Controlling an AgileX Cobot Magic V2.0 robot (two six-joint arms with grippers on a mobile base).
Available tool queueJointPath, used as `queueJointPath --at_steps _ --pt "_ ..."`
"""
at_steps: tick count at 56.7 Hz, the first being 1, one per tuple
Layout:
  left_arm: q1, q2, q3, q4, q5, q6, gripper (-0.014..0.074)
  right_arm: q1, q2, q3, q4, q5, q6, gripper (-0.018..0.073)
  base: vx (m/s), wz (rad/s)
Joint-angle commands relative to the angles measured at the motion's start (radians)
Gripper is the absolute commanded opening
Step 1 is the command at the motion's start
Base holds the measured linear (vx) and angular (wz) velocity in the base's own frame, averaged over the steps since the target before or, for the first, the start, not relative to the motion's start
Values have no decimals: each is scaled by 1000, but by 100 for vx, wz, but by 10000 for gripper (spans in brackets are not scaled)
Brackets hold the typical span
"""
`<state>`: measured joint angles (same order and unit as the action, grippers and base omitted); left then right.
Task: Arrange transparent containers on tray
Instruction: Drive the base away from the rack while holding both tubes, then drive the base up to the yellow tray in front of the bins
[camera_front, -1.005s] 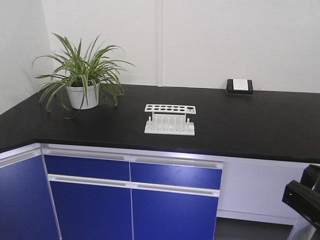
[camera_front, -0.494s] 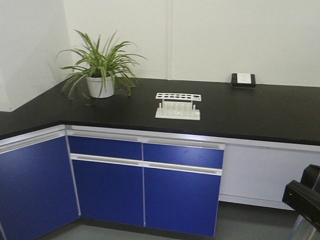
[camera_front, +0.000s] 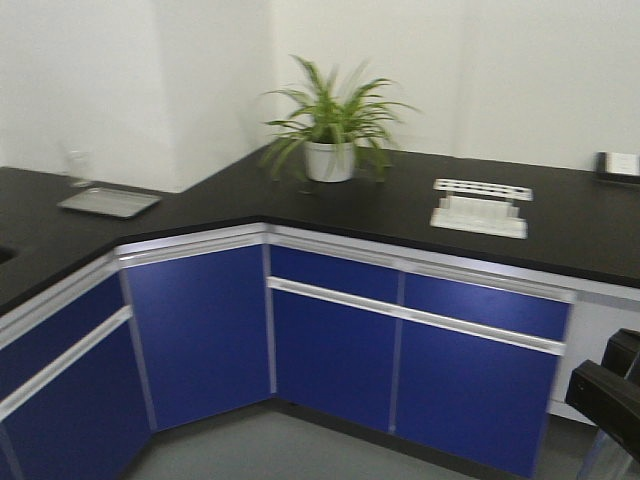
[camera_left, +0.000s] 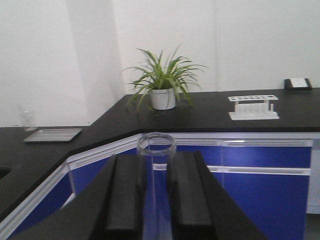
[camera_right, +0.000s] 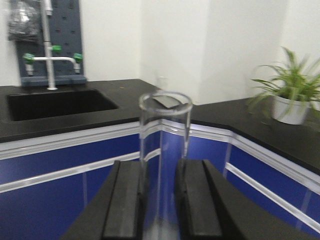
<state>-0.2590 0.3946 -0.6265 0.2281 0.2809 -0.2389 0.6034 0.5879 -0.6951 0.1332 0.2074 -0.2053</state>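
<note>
Glass was held upright on both sides: the left gripper (camera_left: 156, 162) jaws pinched the left tube (camera_left: 156, 145), the right gripper (camera_right: 162, 167) jaws the right tube (camera_right: 165, 120). Carrying looked the step. No yellow tray showed, only a grey tray (camera_front: 110, 202) left of the plant (camera_front: 335, 130); next called for finding the tray.

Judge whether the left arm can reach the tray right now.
Probably not: the left end effector, holding a tube, is well short of the counter where the tray lies. Nothing blocks the way.
</note>
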Motion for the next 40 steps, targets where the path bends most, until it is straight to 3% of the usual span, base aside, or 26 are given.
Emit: queueJointPath --at_steps 1,40 --pt "-6 9 -35 -1 -84 -2 111 -6 2 -30 -5 -86 -5 93 -11 62" --pt "-6 9 -35 -1 -85 -2 111 -6 2 -30 -5 -86 -5 93 -5 68"
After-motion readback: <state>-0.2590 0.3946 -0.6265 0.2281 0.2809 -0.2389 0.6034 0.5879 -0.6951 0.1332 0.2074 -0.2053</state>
